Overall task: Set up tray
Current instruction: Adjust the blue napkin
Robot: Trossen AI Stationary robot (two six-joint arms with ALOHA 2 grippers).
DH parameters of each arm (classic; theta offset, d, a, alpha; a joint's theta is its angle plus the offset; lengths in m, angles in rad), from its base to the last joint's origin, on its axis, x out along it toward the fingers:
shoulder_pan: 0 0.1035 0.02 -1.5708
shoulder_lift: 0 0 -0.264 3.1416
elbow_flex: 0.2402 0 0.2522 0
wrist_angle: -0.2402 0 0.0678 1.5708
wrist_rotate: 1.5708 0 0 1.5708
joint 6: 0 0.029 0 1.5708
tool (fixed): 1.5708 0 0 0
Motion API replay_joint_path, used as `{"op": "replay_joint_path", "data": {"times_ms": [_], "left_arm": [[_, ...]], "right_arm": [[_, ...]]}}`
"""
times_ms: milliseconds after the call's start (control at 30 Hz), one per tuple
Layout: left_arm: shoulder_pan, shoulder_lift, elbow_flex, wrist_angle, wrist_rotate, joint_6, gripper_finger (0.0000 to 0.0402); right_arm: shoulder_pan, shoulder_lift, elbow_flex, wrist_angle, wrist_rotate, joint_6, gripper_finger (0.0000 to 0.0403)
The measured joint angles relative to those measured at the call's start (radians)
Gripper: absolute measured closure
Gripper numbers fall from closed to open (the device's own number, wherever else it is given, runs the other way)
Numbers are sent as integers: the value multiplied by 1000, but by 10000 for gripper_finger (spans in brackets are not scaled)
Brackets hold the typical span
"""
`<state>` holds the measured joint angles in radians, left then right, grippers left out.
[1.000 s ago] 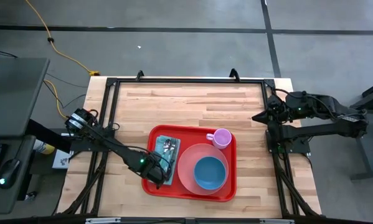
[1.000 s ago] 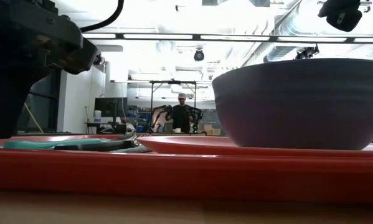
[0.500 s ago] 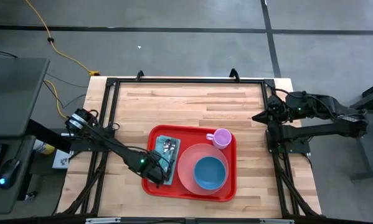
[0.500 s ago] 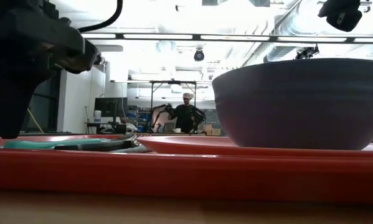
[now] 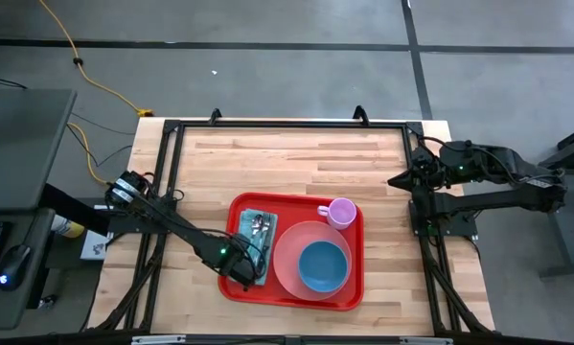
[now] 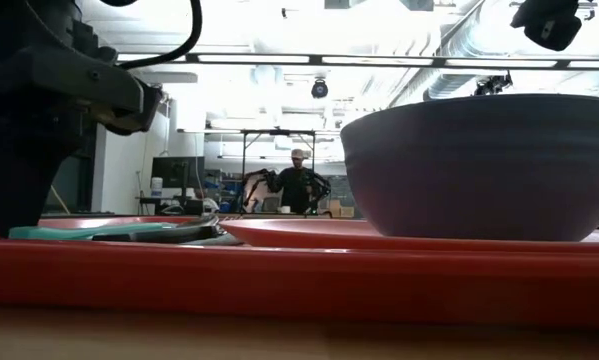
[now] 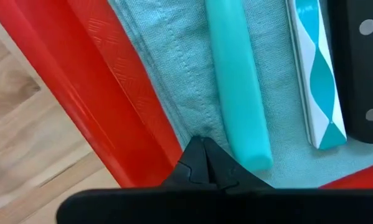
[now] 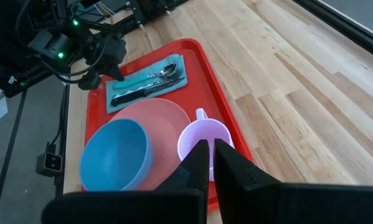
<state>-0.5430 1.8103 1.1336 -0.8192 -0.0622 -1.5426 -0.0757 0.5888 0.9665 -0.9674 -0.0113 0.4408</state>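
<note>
- Resting on the near half of the pale wooden table (image 5: 296,153), the red tray (image 5: 349,295) lies inside a black frame; beyond are grey floor, a yellow cable (image 5: 76,57) and a distant person (image 6: 298,183).
- The left gripper (image 5: 244,275), fingers pressed together, hovers over the tray's left edge.
- The right gripper (image 5: 395,179), also closed, waits well apart at the table's right side.
- The tray holds a teal napkin (image 5: 251,244) with cutlery (image 5: 259,227), a pink plate (image 5: 291,254) carrying a blue bowl (image 5: 322,266), and a lilac mug (image 5: 340,212).

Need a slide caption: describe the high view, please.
Left gripper shut over the napkin on the tray; right gripper waits aside.
</note>
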Motion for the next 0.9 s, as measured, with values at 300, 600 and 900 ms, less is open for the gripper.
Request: {"op": "replay_joint_path", "data": {"times_ms": [300, 600, 900], "left_arm": [[0, 3, 63, -70, -2, 0, 395], [0, 3, 79, -113, -11, -8, 395], [0, 6, 79, -107, -18, -8, 395]], "right_arm": [[0, 0, 0, 0, 0, -4, 403], [0, 0, 0, 0, 0, -15, 403], [0, 0, 0, 0, -4, -23, 403]]}}
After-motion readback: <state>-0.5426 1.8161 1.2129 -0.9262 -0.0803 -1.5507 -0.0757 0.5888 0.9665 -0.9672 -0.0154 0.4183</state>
